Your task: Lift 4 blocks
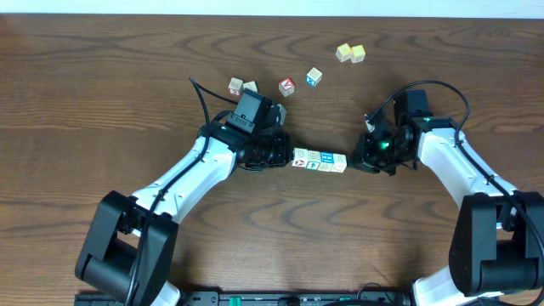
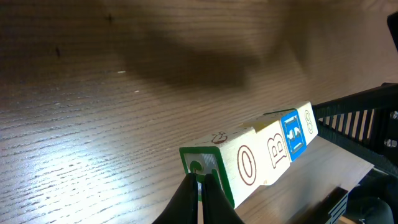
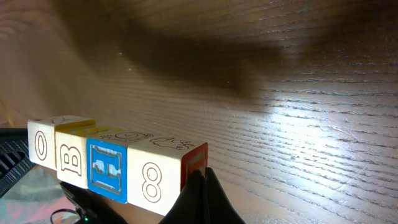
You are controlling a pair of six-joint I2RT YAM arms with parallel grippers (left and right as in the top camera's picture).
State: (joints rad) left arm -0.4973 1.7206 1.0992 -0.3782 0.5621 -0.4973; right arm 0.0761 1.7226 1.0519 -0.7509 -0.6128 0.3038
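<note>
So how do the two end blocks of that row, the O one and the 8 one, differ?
The O block has a green-bordered end face; the 8 block has a red-bordered one. The O block is pressed on by the shut left gripper, the 8 block by the shut right gripper. The 8 block neighbours the blue block; the O block, the B block. Both have cream side faces and cap the same row.

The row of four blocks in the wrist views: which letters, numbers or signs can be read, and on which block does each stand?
"O" (or zero): end block with the green side.
"B": second block.
White pictogram, unreadable: blue block.
"8": end block with the red side.
Loose cubes, overhead view: marks too small to read.
</note>
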